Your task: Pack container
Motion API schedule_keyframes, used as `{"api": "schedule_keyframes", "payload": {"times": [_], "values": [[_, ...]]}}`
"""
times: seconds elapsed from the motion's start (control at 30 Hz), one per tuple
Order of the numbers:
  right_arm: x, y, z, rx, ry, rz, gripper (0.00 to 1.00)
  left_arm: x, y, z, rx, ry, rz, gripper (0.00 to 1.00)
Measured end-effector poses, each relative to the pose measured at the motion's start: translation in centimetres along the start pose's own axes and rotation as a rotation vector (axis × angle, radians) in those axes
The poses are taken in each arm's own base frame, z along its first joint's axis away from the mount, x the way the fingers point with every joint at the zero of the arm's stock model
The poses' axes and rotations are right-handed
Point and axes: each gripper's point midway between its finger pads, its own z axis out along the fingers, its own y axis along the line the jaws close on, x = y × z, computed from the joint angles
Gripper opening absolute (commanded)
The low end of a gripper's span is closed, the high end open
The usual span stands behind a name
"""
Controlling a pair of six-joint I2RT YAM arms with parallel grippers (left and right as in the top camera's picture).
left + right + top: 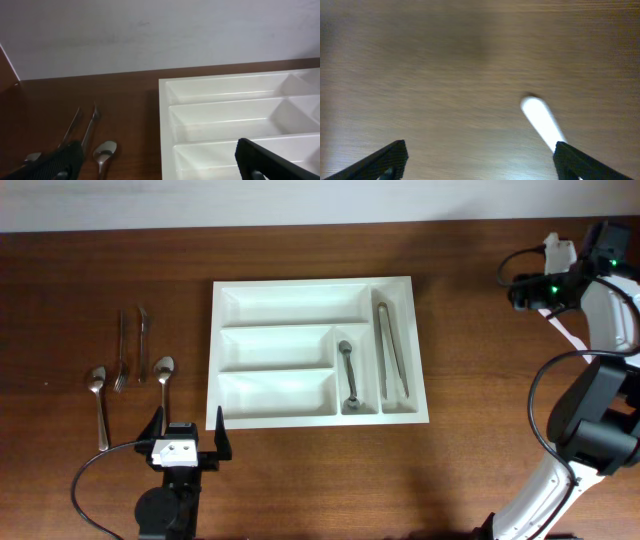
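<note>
Overhead: the container (280, 350) sits centre, with tongs (391, 352) and one spoon (349, 375) packed; loose cutlery (164, 368) waits at nine o'clock. Left wrist: left gripper (160, 162) spread, empty. Right wrist: right gripper (480, 160) likewise spread, over the table (445, 75).

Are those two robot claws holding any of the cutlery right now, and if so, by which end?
Nothing is held. The left gripper and the right gripper both stand open, with nothing between their fingers.
</note>
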Motion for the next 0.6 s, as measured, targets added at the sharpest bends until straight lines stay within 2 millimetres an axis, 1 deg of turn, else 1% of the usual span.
{"api": "schedule_keyframes", "payload": {"times": [0.17, 0.33, 0.43, 0.5, 0.6], "values": [[1.8, -4.6, -0.7, 0.105, 0.037, -0.034, 0.99, 0.0, 0.0, 0.0, 0.0, 0.0, 0.0, 0.99], [3.8, -9.1, -1.7, 0.164, 0.057, -0.034, 0.99, 0.0, 0.0, 0.0, 0.0, 0.0, 0.0, 0.99], [4.6, -11.2, -2.1, 0.192, 0.053, -0.018, 0.99, 0.0, 0.0, 0.0, 0.0, 0.0, 0.0, 0.99], [5.2, -12.2, -2.0, 0.202, 0.055, -0.01, 0.99, 0.0, 0.0, 0.0, 0.0, 0.0, 0.0, 0.99], [6.3, -13.1, -0.5, 0.199, 0.076, 0.001, 0.99, 0.0, 0.0, 0.0, 0.0, 0.0, 0.0, 0.99]]}}
